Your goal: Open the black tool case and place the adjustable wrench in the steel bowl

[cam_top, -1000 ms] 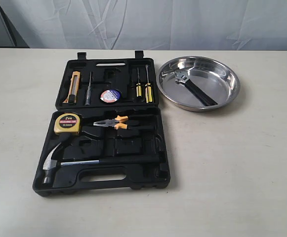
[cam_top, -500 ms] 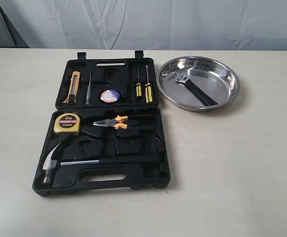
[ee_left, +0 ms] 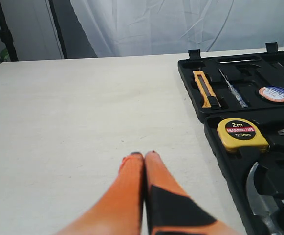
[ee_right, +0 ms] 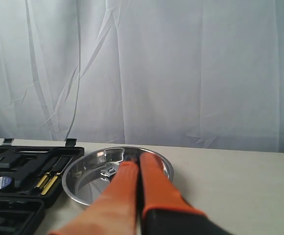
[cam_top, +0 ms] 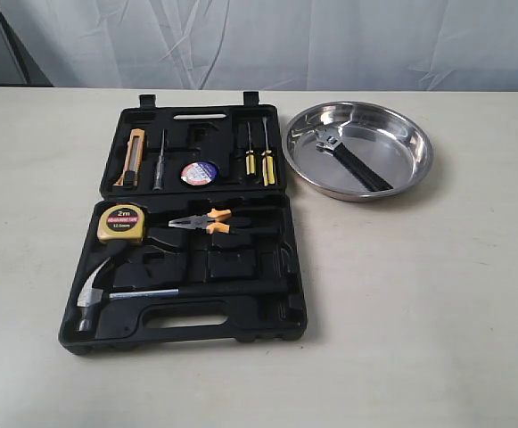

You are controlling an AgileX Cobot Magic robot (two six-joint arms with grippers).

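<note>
The black tool case (cam_top: 187,227) lies open and flat on the table, lid half at the back. The adjustable wrench (cam_top: 352,156), silver head and black handle, lies inside the steel bowl (cam_top: 361,150) to the right of the case. Neither arm shows in the exterior view. In the left wrist view my left gripper (ee_left: 144,154) is shut and empty over bare table, left of the case (ee_left: 215,142). In the right wrist view my right gripper (ee_right: 139,159) is shut and empty, in front of the bowl (ee_right: 83,183); the wrench's silver head (ee_right: 108,172) shows beside its fingers.
In the case sit a yellow tape measure (cam_top: 122,223), orange-handled pliers (cam_top: 203,220), a claw hammer (cam_top: 107,294), a utility knife (cam_top: 132,158), screwdrivers (cam_top: 259,153) and a tape roll (cam_top: 199,173). A white curtain hangs behind the table.
An orange gripper tip at the exterior view's right edge one second ago has left the view. Case, bowl and wrench have not moved.
</note>
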